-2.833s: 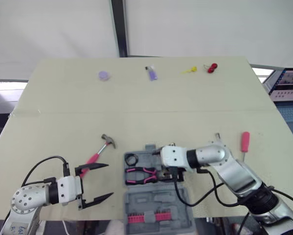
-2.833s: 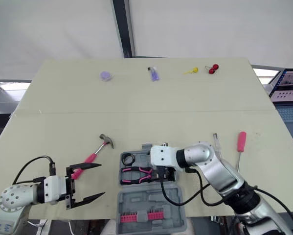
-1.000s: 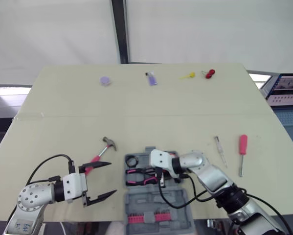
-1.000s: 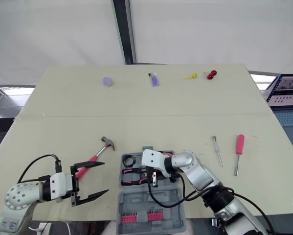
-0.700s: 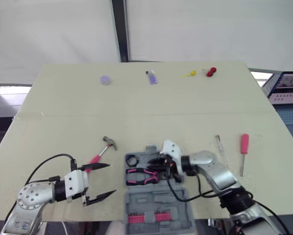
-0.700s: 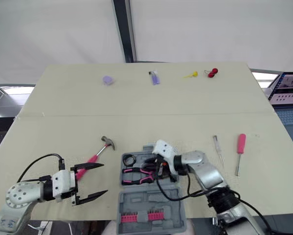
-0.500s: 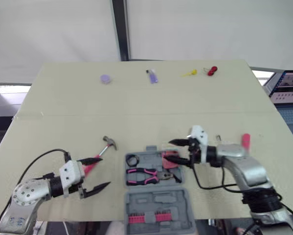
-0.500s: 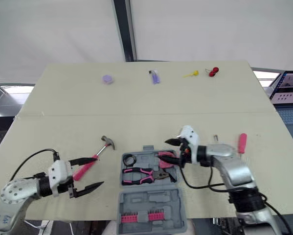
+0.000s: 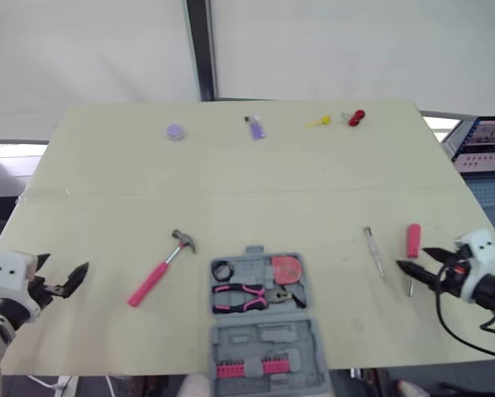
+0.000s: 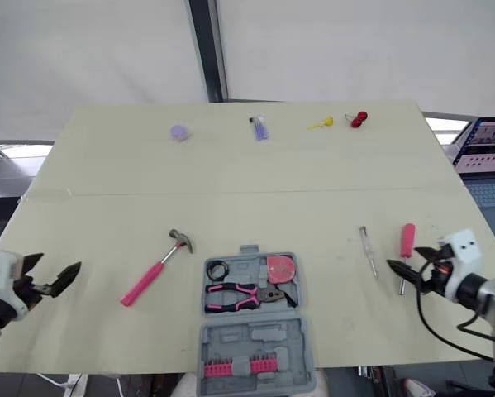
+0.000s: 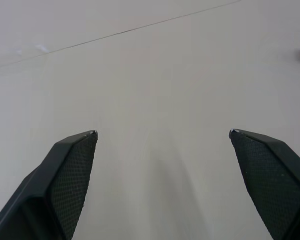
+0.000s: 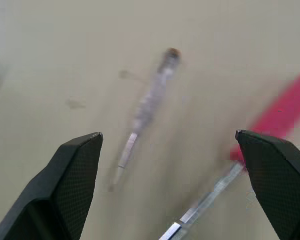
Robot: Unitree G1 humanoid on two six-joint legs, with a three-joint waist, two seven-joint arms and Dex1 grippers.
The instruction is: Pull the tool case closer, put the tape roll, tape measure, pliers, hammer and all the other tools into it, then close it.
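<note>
At the table's [image 9: 230, 169] 6 o'clock, the tool case [image 9: 264, 340] is laid open. The left gripper [image 11: 163, 133] and right gripper [image 12: 168, 133] are held spread wide.

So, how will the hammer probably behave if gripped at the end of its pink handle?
The hammer looks rigid, so it should not flex. Its metal head sits at the far end from that grip, so it would probably dip head-down. The smooth-looking handle may twist in the grip.

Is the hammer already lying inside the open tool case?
No, the hammer lies on the table to the left of the tool case.
</note>
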